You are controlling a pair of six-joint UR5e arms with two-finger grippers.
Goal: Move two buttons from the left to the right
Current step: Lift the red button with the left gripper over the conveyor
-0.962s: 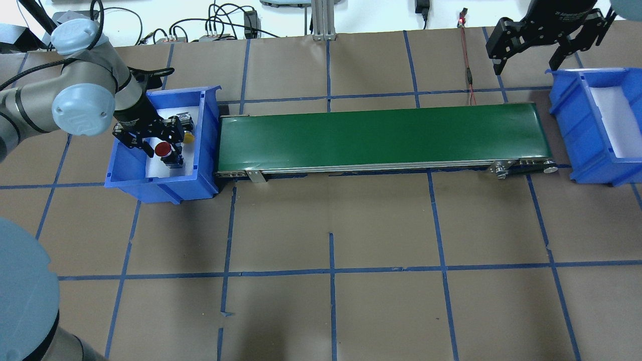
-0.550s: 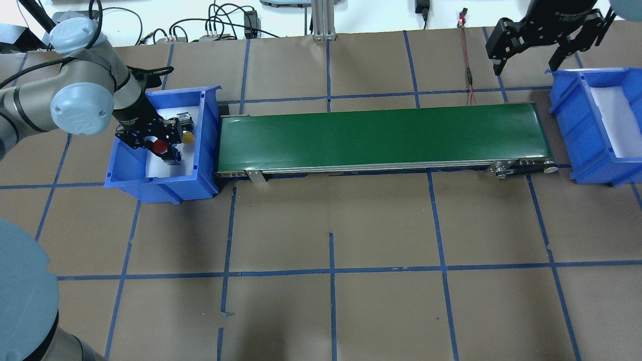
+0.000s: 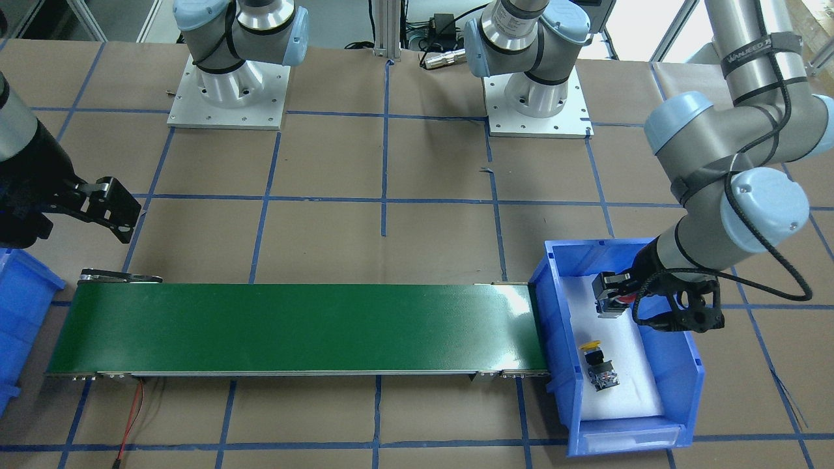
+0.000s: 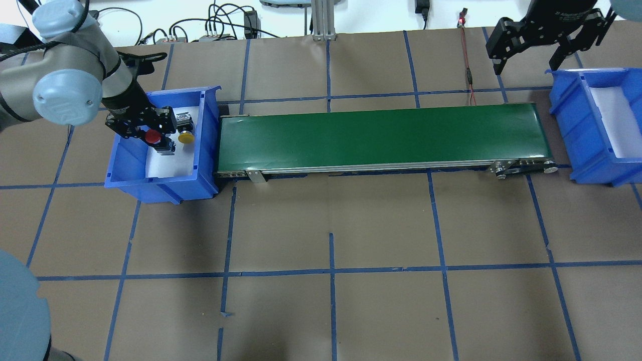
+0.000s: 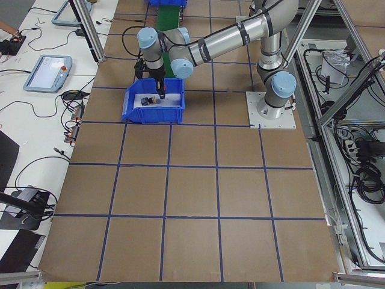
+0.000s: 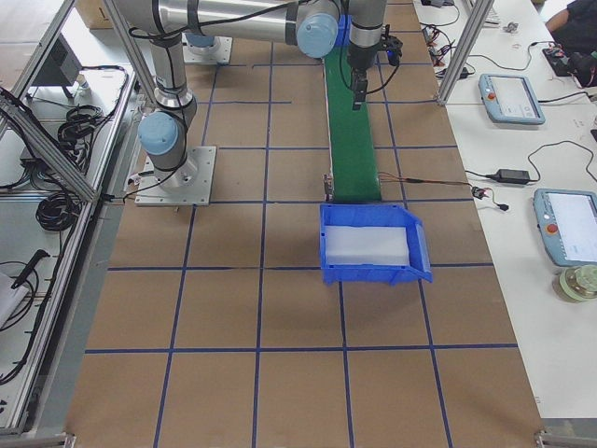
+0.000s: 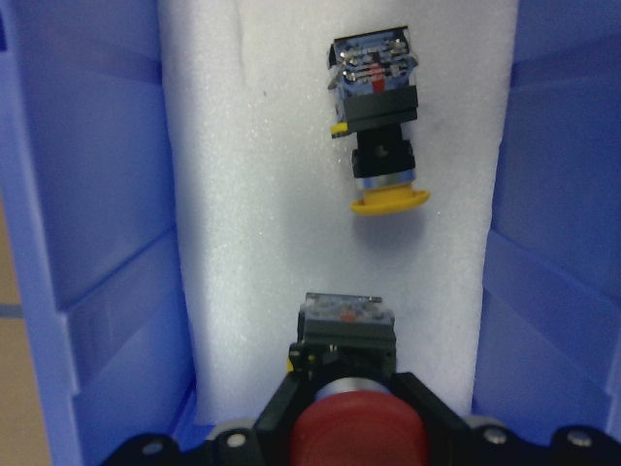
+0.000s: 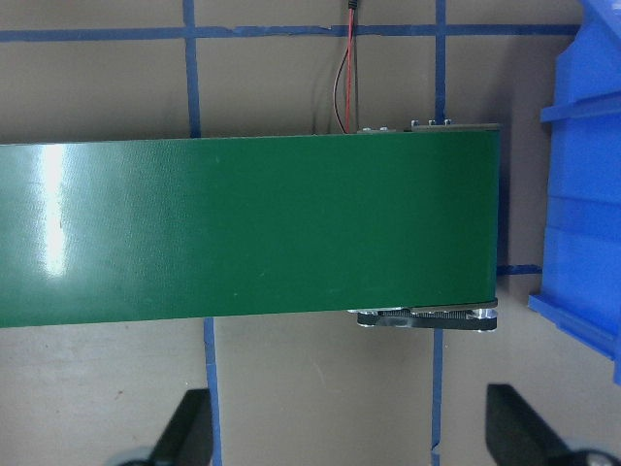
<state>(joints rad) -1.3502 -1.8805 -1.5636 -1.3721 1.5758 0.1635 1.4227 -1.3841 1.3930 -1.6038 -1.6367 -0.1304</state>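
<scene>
Left gripper [image 4: 150, 134] clamped on red button [image 7: 351, 388]: glossy domed cap, black collar, grey metal block. Button held over white foam liner [image 7: 252, 243] inside left bin [image 4: 160, 188], smooth blue plastic. Yellow button [image 7: 376, 146] laid on side on foam just beyond, apart. Green belt [image 4: 381, 135] flat, glossy. Right gripper [image 4: 529, 56] spread wide near belt's right end, beside right bin [image 4: 592, 153]. Table [image 4: 381, 225] covered in matte brown paper, gridded with blue tape. Black cables [image 4: 220, 25] seen behind table.
</scene>
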